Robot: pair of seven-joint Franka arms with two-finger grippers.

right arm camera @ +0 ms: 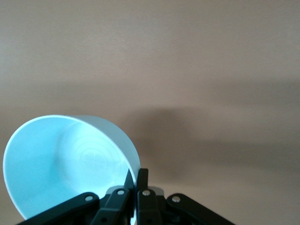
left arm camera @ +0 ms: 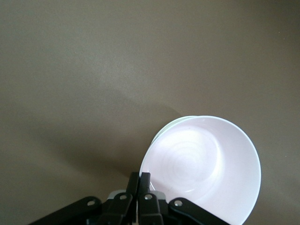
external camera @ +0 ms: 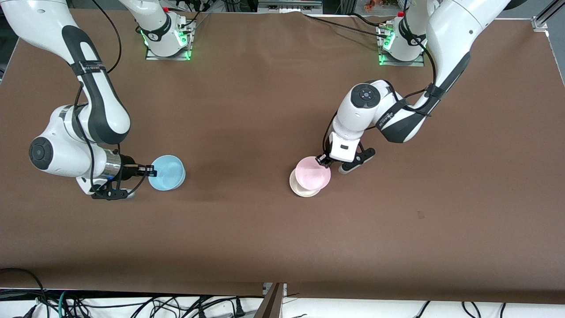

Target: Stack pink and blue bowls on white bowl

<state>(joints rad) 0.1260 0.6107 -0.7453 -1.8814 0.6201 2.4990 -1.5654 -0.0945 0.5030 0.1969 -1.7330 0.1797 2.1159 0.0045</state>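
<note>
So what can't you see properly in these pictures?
- White bowl: mostly hidden in the front view by the pink bowl held over it by the left gripper; only a thin edge shows in the left wrist view.
- Whether the pink bowl touches it: cannot tell.
- Blue bowl, held by the right gripper: cut off at the right wrist view's bottom edge.

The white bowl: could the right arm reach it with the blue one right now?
Probably not yet. The pink bowl, pinched by the left gripper, sits over the white bowl, blocking it. The right gripper holds the blue bowl toward its own end.
</note>
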